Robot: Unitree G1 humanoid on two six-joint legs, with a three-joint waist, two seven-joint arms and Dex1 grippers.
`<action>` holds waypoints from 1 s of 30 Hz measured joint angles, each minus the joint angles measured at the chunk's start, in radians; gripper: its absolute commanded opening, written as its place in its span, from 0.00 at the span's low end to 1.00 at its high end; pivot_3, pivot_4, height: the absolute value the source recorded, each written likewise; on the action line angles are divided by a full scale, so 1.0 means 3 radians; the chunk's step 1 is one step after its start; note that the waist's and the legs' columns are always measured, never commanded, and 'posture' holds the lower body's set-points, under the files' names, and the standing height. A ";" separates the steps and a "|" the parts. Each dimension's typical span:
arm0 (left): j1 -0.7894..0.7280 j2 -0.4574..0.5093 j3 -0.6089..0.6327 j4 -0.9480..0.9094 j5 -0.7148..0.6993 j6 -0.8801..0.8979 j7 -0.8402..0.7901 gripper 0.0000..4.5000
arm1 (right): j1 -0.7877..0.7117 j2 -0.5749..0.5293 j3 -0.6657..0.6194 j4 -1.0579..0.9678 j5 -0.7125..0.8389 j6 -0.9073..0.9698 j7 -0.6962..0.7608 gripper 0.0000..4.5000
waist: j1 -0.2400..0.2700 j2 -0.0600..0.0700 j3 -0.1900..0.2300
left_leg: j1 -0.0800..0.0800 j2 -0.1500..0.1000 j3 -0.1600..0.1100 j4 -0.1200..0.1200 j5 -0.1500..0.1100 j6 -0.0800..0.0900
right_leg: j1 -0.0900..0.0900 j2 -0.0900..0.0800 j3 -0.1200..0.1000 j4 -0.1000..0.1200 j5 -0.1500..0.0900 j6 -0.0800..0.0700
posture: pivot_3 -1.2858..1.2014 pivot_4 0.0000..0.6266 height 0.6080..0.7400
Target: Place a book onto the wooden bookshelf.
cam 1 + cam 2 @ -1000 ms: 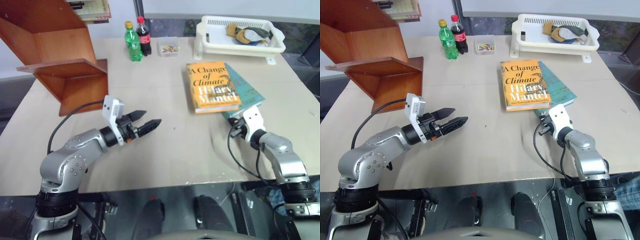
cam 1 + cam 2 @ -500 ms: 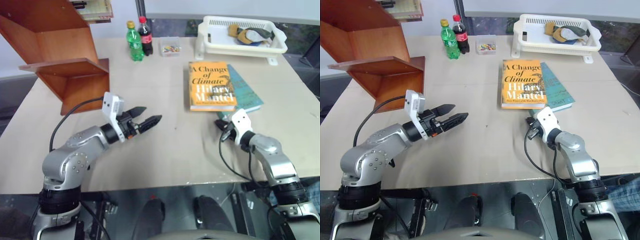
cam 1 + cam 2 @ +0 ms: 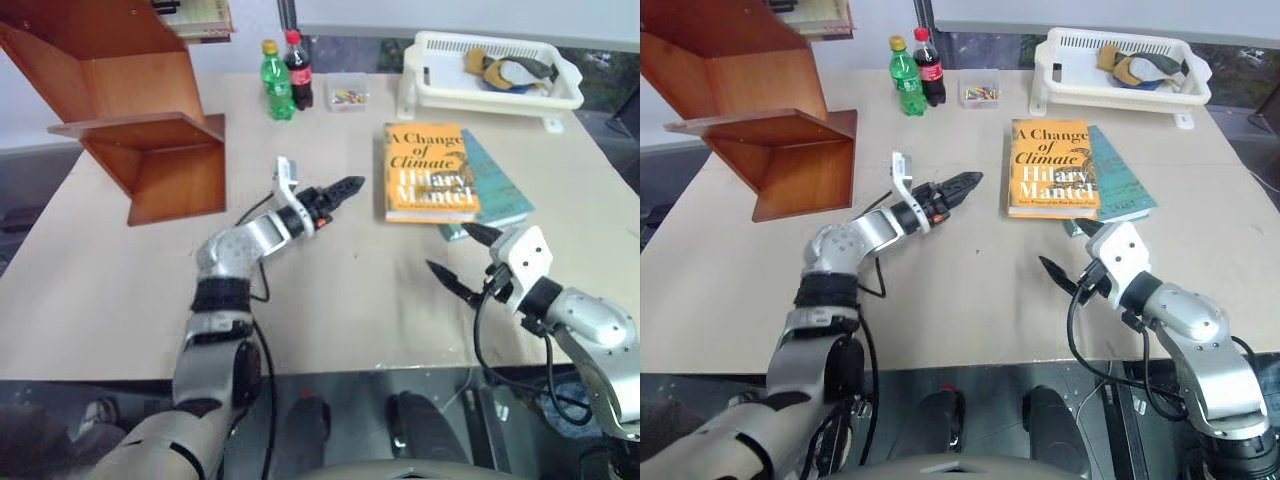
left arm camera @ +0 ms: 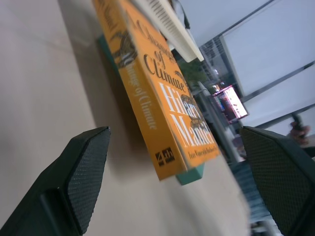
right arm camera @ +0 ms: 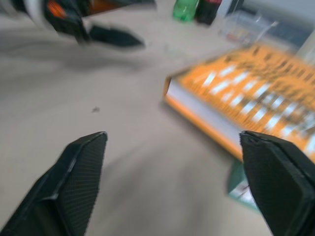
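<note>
We see book flat on table, atop teal book, well apart from bookshelf. Our left gripper wide, empty, just left of book. Our right gripper wide, empty, near book's front edge.

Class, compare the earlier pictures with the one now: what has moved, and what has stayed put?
The left hand has reached toward the book, fingers open. The right hand has drawn back from the books and opened. The book and the teal book under it have shifted a little; the wooden bookshelf stayed put.
</note>
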 measured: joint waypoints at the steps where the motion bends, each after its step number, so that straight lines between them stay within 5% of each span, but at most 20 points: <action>1: -0.0181 -0.0025 0.0006 0.0314 0.0055 -0.0054 -0.0083 1.00 | 0.0011 -0.0012 -0.0014 -0.0092 0.0005 0.0075 -0.0050 0.99 | 0.0006 0.0000 0.0000 | -0.0002 -0.0001 -0.0001 0.0000 0.0000 0.0000 | 0.0000 0.0000 -0.0002 -0.0001 0.0000 0.0000 | 0.52 0.24 1.00; 10: -0.0943 -0.0226 0.0210 0.1983 0.0412 -0.0367 -0.0455 1.00 | 0.0046 -0.0016 -0.0044 -0.0530 -0.0022 0.0450 -0.0410 0.99 | 0.0006 0.0000 0.0000 | -0.0016 -0.0009 -0.0020 -0.0001 0.0000 0.0000 | -0.0003 -0.0007 -0.0019 -0.0007 -0.0002 0.0002 | 0.52 0.24 1.00; 24: -0.1225 -0.0399 0.0413 0.2469 0.0924 -0.0692 -0.0434 1.00 | 0.0116 0.0021 -0.0039 -0.0775 -0.0115 0.0655 -0.0702 0.99 | 0.0011 0.0000 0.0000 | -0.0016 -0.0013 -0.0023 -0.0001 0.0000 0.0000 | -0.0002 -0.0012 -0.0022 -0.0004 -0.0003 0.0003 | 0.52 0.24 1.00; 30: -0.1229 -0.0460 0.0544 0.2507 0.1033 -0.0696 -0.0401 0.38 | 0.0143 0.0036 -0.0038 -0.0827 -0.0143 0.0686 -0.0773 1.00 | 0.0008 0.0000 0.0000 | -0.0015 -0.0013 -0.0024 -0.0001 0.0000 0.0000 | -0.0002 -0.0013 -0.0022 -0.0002 -0.0003 0.0003 | 0.52 0.24 1.00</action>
